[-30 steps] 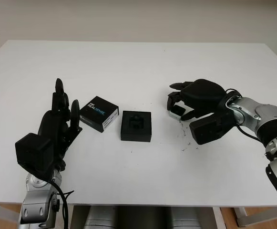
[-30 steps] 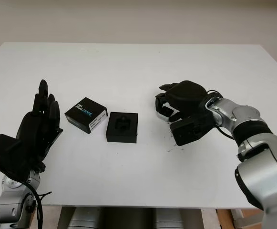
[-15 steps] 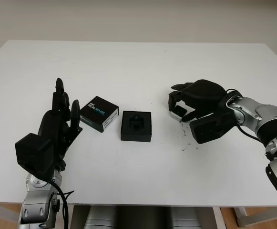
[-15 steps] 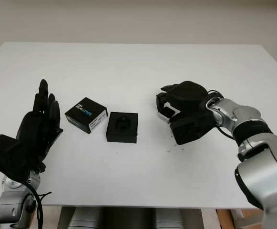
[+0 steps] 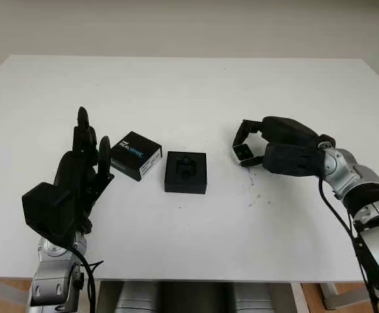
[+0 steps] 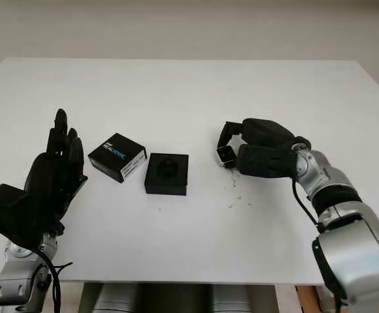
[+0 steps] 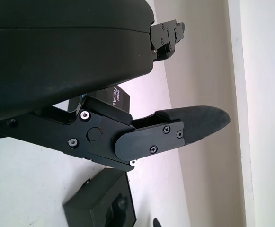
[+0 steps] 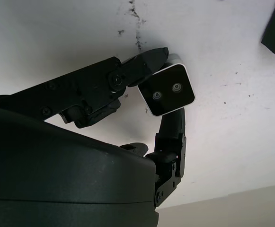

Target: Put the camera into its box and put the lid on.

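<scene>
Rotated, right robot hand (image 5: 257,145) pinches camera (image 8: 167,91) end-on.

You are looking at a robot test bench in a lab or plain office room. Evidence: a bare white table (image 5: 189,85) pushed up against a blank, light-coloured wall (image 5: 189,26), no decoration or household clutter. Wood-toned floor (image 5: 359,297) shows past the table's front corner. Small dark specks (image 5: 257,195) mark the tabletop, as on a much-used work surface. What you have laid out is sparse and staged: a black product box (image 5: 186,172) with a moulded insert, and its printed lid (image 5: 136,154) just beside it.
</scene>
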